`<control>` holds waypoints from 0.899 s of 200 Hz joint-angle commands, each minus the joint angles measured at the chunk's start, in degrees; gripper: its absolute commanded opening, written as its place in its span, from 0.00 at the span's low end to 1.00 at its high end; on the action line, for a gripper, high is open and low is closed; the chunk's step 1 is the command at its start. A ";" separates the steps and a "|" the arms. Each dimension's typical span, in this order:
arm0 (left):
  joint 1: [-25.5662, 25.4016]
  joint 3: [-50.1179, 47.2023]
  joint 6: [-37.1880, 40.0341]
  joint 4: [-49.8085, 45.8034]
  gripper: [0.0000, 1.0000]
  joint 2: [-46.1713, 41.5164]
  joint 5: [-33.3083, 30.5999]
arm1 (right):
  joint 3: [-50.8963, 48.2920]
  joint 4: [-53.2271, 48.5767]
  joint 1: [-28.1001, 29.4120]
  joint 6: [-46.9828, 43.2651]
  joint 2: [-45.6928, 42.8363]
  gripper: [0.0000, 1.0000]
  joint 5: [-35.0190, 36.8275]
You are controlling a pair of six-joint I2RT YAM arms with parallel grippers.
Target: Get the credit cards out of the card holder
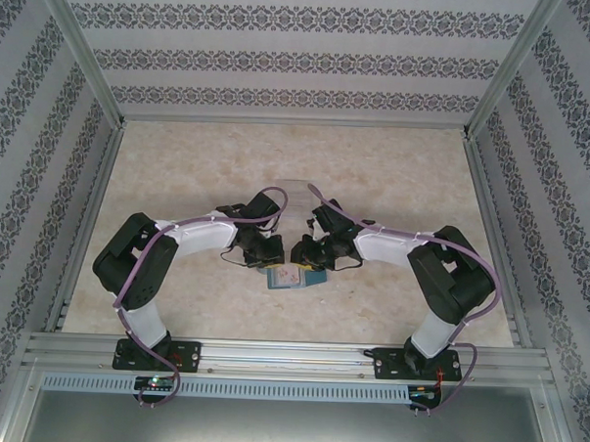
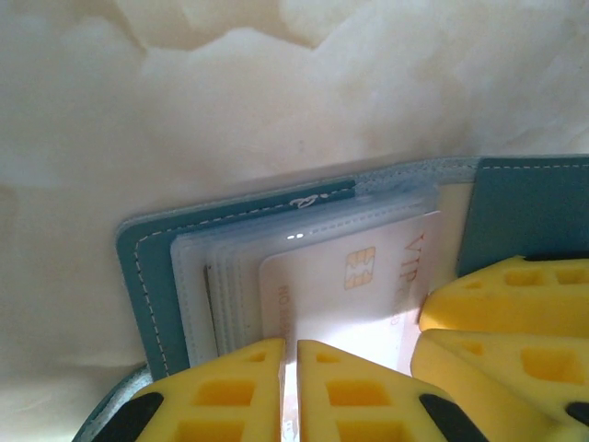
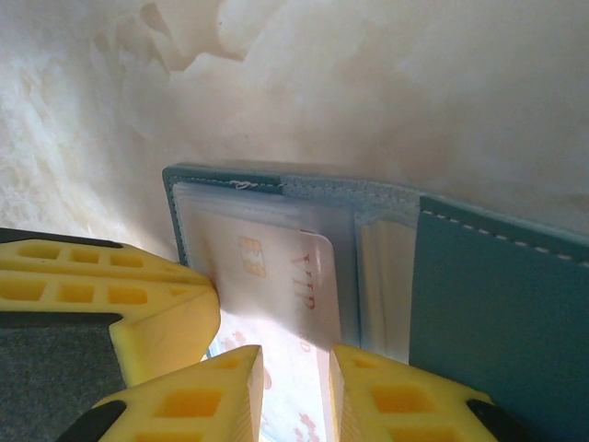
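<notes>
The teal card holder [image 1: 294, 278] lies open on the table between both arms, its clear pockets facing up [image 2: 147, 276] [image 3: 488, 304]. A pale credit card [image 2: 340, 285] [image 3: 276, 276] with a gold chip and red "VIP" lettering lies in the top pocket, one edge poking out toward the spine. My left gripper [image 2: 290, 354] [image 1: 270, 251] sits at the card's left side with only a thin slit between its fingers; whether it pinches anything I cannot tell. My right gripper [image 3: 296, 364] [image 1: 309, 251] stands over the card, its fingers a small gap apart.
A faint see-through tray [image 1: 294, 194] lies just behind the grippers. The two grippers crowd each other: the right fingers [image 2: 506, 304] show beside the left ones, and the left fingers [image 3: 138, 304] beside the right ones. Patterned walls and aluminium rails [image 1: 89, 232] enclose the marbled table.
</notes>
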 commanded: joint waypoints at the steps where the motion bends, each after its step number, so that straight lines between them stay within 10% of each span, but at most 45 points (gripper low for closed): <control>1: -0.42 -0.04 0.42 -1.11 0.13 0.50 -1.10 | 0.85 1.00 0.47 0.45 0.89 0.26 -0.61; 180: -0.46 1.02 1.78 -4.41 0.12 1.68 -2.55 | 1.90 -7.31 -0.06 -2.41 -3.78 0.26 6.34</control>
